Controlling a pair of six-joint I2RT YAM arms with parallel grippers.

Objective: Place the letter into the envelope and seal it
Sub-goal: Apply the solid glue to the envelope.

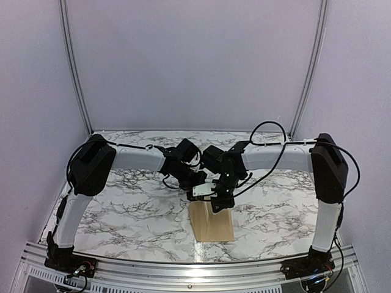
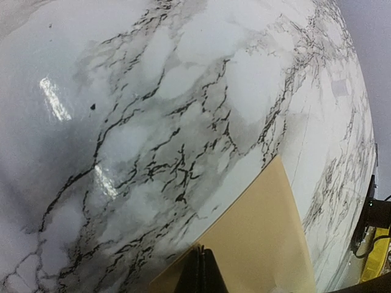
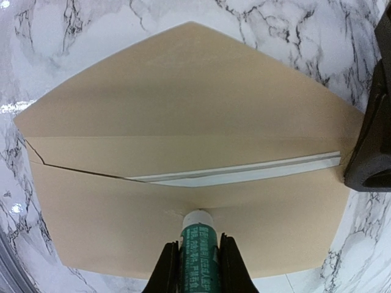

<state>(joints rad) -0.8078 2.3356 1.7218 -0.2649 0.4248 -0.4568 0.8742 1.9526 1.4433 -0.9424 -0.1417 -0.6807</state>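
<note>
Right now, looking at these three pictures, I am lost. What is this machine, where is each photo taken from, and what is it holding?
These are two robot arms, the left arm and the right arm, bolted at the near edge of a marble table. The wide picture comes from a camera above and behind them; the other two come from a camera on each wrist. On the table lies a tan envelope, flap open, with a white strip of the letter showing at its mouth. The right gripper is shut on a green-labelled glue stick, tip toward the envelope. The left gripper is shut, nothing visible in it, at the envelope's edge.
</note>
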